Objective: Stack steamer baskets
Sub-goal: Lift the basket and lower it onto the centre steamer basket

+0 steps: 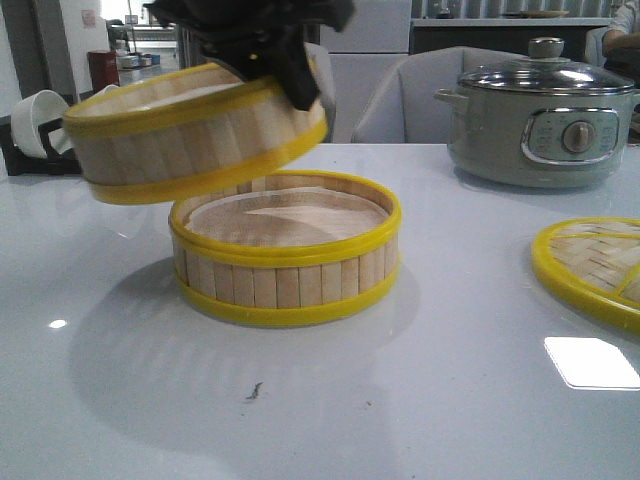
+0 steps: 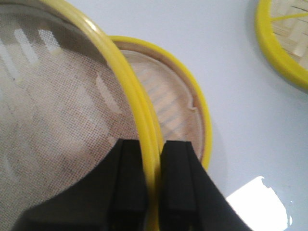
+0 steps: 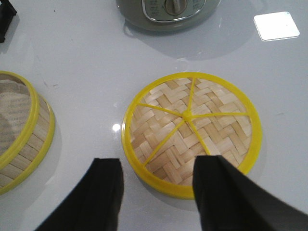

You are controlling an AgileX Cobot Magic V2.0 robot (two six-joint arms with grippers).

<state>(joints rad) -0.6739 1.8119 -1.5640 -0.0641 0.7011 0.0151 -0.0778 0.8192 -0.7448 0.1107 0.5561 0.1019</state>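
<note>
Currently, the left gripper [image 2: 153,192] is pinched on the yellow rim of the raised steamer basket [image 1: 190,135], with one finger inside the wall and one outside. The front view shows this basket clear of the bench [image 1: 420,400], tilted so that its left side sits lower, and offset to the left above the lower steamer basket [image 1: 285,255]. The two baskets do not touch, though in the front view the raised basket's bottom rim overlaps the lower basket's top rim. The pale liner of the lower basket is exposed on its right side.

The lower steamer basket rests flat on the bench near the middle of the front view. In the left wrist view, its rim and liner appear just beyond the gripped rim.

The right gripper [image 3: 159,192] has its fingers spread apart and holds nothing. It hovers above the woven-bamboo lid [image 3: 192,132], which lies flat on the bench to the right of the lower basket and well apart from it. The lid has a yellow rim and yellow spokes meeting at a central hub.

A grey electric pot [image 1: 540,125] with a glass lid stands at the far right of the bench, behind the woven lid.
</note>
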